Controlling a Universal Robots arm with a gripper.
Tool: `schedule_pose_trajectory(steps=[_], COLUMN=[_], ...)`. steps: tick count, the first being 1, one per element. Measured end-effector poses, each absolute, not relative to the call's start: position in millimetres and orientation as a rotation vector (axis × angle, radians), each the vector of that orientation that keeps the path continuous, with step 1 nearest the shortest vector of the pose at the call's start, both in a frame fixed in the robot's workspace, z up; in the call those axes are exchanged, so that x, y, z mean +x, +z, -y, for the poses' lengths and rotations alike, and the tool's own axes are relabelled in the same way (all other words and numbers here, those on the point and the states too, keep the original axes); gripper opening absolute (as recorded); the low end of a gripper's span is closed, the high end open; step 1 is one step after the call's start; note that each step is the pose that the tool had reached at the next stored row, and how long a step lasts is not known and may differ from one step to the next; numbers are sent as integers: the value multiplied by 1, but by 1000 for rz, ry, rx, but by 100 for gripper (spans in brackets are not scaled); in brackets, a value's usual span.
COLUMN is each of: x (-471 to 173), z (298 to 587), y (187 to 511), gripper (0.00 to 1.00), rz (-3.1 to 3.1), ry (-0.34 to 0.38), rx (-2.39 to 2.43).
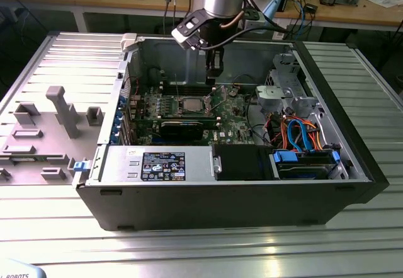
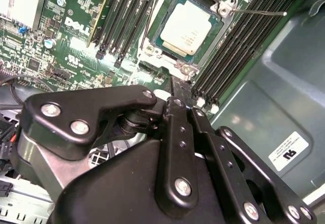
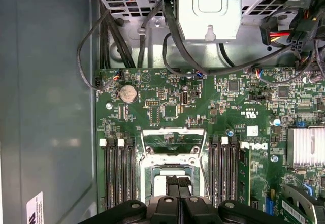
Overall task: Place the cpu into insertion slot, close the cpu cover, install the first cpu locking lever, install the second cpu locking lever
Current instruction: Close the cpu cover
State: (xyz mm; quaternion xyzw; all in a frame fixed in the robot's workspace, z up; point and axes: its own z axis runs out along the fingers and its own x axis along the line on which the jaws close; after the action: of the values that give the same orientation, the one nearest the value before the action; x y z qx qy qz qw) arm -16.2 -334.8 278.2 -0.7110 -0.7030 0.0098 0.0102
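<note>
Above the cpu [image 2: 187, 28] hangs the gripper [image 2: 182, 89]. Its black fingers are pressed together and there is nothing between them. The cpu lies flat in the insertion slot [image 2: 165, 10], silver side up. Just past it, in the first wrist view, the cpu cover [image 3: 170, 159] is lifted up, not down on the chip. A thin metal rod [image 2: 259, 12] sticks out beside the slot. Long black memory slots [image 3: 118, 173] run along both sides.

All of this sits on a green board [image 1: 157, 111]. The board lies at the bottom of a big open computer case [image 1: 239, 196]. The case also holds a silver box with a sticker [image 1: 157, 164], blue and orange cables [image 1: 302, 133] and a grey metal cage [image 1: 283, 92].

The case rests on a table [image 1: 201, 253] made of long metal ribs. On the exterior view's left, a grey tray [image 1: 44, 133] with blocky shapes lies on the table just beside the case. Behind, a wooden bench [image 1: 126, 0] runs across the room with wires on it.
</note>
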Motion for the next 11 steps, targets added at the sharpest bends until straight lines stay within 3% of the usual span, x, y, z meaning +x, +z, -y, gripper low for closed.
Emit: schedule_pose_trajectory(steps=[11], x=[10], z=[334], y=[275], gripper=[11], rz=[2195], ry=[31], rx=[-2220])
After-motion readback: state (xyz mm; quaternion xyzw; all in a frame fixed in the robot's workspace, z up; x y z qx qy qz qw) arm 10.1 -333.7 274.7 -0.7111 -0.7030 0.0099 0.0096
